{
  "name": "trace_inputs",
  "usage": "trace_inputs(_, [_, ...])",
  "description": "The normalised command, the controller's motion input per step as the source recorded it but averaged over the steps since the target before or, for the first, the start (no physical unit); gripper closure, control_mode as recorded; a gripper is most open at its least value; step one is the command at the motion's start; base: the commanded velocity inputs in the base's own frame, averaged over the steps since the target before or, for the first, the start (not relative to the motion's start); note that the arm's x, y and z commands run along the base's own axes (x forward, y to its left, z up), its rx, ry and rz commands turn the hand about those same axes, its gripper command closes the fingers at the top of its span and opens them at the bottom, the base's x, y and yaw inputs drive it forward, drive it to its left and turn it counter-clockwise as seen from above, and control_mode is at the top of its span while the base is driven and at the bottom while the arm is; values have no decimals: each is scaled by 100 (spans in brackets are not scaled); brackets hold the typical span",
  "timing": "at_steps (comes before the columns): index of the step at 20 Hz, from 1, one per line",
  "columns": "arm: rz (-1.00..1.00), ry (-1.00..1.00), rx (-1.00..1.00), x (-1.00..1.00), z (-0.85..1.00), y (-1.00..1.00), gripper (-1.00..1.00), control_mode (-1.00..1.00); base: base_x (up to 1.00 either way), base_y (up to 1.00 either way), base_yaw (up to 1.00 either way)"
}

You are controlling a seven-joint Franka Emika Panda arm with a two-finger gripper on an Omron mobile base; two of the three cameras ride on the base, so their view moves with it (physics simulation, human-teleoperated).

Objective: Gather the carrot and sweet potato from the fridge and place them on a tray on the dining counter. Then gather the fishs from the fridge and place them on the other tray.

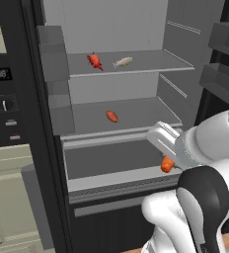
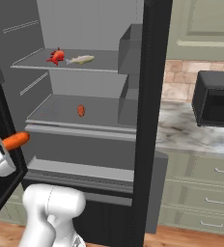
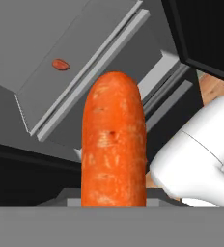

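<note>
My gripper [image 1: 166,159] [image 2: 6,146] is shut on the carrot [image 1: 167,164] [image 2: 16,140] [image 3: 114,140], a bright-orange root held out in front of the open fridge [image 1: 106,24] [image 2: 85,19], level with its lower drawer. The sweet potato [image 1: 112,116] [image 2: 81,110] [image 3: 61,64] lies alone on the middle shelf. On the top shelf lie the two fishs, one red [image 1: 94,61] [image 2: 56,56] and one pale [image 1: 122,62] [image 2: 81,60], side by side. The trays and the dining counter are out of view.
The fridge's black doors stand open on both sides, with grey door bins [image 1: 52,54] [image 2: 131,48]. A wall oven [image 1: 3,74] stands left of the fridge. To its right, a black microwave [image 2: 215,99] sits on a marble counter [image 2: 181,130] over green drawers [image 2: 201,183].
</note>
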Motion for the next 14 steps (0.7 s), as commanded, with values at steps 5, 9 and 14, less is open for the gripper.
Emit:
trace_inputs(5, [0,0,0,0,0,0,100,-100,0,0,0])
trace_inputs(9, [0,0,0,-22,-2,0,100,-100,0,0,0])
trace_inputs(14, [0,0,0,-10,-4,0,100,100,-54,9,-4])
